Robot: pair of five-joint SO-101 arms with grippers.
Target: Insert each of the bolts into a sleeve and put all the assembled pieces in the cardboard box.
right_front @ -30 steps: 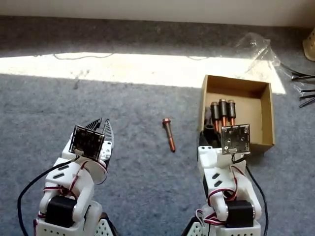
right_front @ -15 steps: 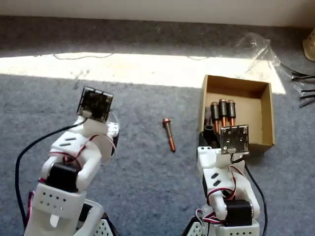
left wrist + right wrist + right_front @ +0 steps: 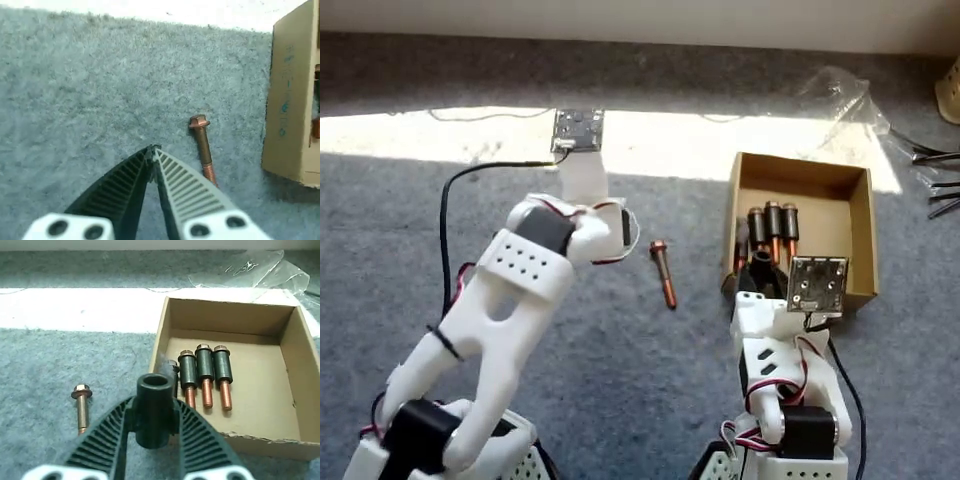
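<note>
- The loose bolt (image 3: 664,274) lies flat on the grey carpet (image 3: 620,380), beside the cardboard box (image 3: 800,175) but not touching its wall.
- The black sleeve (image 3: 155,410) is held upright in the air at the box's near left corner. The right gripper (image 3: 154,412) has its jaws pressed on the sleeve's two sides.
- Inside the box, three assembled pieces (image 3: 205,375) lie side by side; a fourth, partly hidden, is at the wall facing the bolt.
- The left gripper (image 3: 152,150) is near the bolt, on the side away from the box. Its jaws meet at the tips and hold nothing.
- A clear plastic bag (image 3: 840,95) lies behind the box.
</note>
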